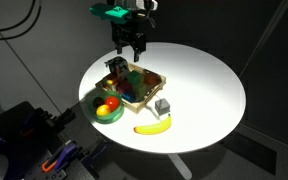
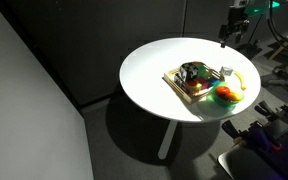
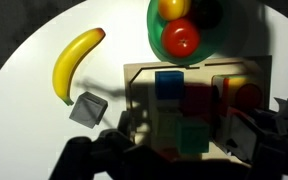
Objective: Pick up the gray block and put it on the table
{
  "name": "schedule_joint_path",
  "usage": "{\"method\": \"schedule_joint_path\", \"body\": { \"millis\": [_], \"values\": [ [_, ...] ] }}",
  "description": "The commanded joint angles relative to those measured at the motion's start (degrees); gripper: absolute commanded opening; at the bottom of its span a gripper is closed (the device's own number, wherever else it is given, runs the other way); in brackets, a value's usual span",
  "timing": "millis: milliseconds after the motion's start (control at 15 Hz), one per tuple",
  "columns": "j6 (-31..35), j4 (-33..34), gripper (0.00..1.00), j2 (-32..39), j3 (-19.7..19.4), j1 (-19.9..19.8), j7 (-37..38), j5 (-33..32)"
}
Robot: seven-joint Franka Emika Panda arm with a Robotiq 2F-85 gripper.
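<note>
- While the gripper (image 1: 131, 47) hangs high above the far side of the wooden tray (image 1: 154, 93), the gray block (image 1: 163, 105) already sits on the white table (image 1: 214, 90), touching or just beside the tray's near corner.
- Wrist view: gripper (image 3: 174, 150) enters from the bottom edge; the gray block (image 3: 88, 109) lies at about 10 o'clock from the fingers, off the tray's left edge, rotated diamond-wise to the frame.
- Block is a cube, so no long axis; its faces sit skewed to the fingers' closing line, judging by that view.
- Banana (image 3: 74, 62) is further out at 11 o'clock, just beyond the block and apart from it. Green bowl (image 3: 184, 25) with fruit is at 12 o'clock, past the tray.
- Fingers: spread apart, nothing between them in an exterior view; dark and blurred in the wrist view, so the exact gap is unclear.
- Pose: wrist pointing straight down, well above everything, single arm.
- Judgement: either the placement is done, or the next move needs a shift toward 10 o'clock, a wrist twist to square up, then descent.
- Risk: clipping the tray wall beside the block.
</note>
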Motion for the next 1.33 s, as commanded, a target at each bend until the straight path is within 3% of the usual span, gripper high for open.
{"method": "schedule_joint_path", "body": {
  "millis": [0, 1267],
  "values": [
    [0.99, -4.06, 1.00, -5.42, 0.59, 1.18, 3.33, -1.63],
    [4.75, -11.43, 1.00, -18.41, 4.69, 4.28, 7.37, -3.22]
  ]
}}
